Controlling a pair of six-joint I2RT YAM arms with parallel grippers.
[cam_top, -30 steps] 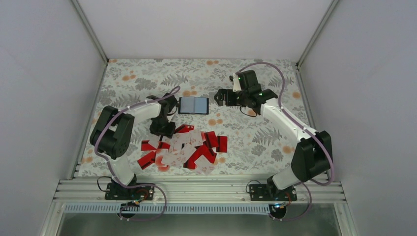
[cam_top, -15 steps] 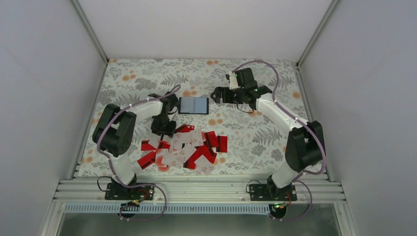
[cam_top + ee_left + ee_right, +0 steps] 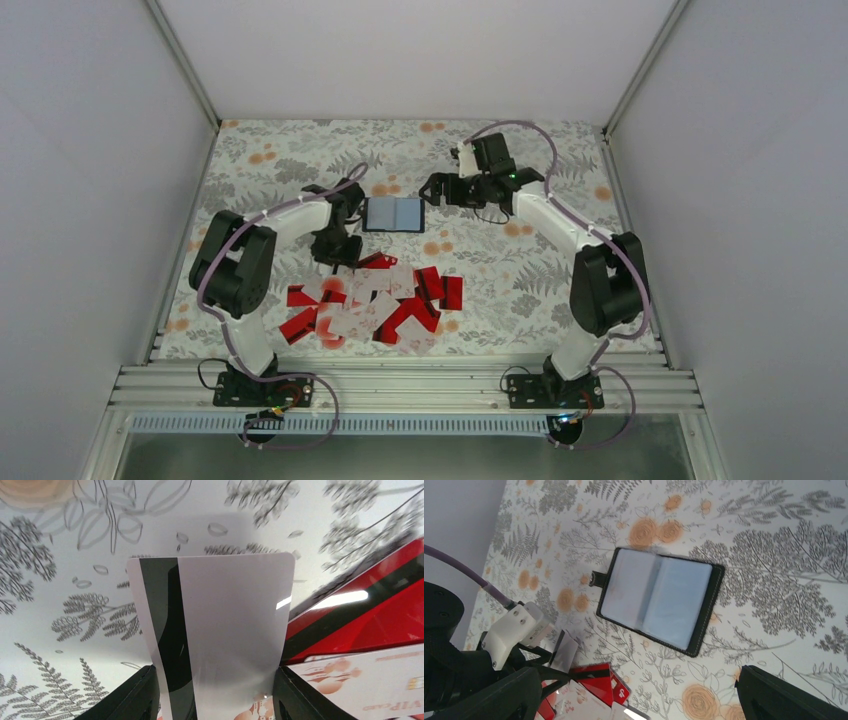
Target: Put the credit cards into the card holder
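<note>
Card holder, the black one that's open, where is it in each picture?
Top external: card holder lies open near the middle, just beyond the red cards.
Left wrist: not in it; a gripped white card fills the view.
Right wrist: centre, open, blue-grey inside up.
Shared landmark: the red cards, seen in all three views.

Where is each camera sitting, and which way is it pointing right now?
Top external: above and behind the bases, looking down on the table; both arms show whole.
Left wrist: on the left wrist, looking down past the left gripper at the white card it pinches.
Right wrist: on the right wrist, looking down at the open card holder; the right gripper shows spread fingers in the bottom corners.
Shared: top and right wrist both show the card holder.
</note>
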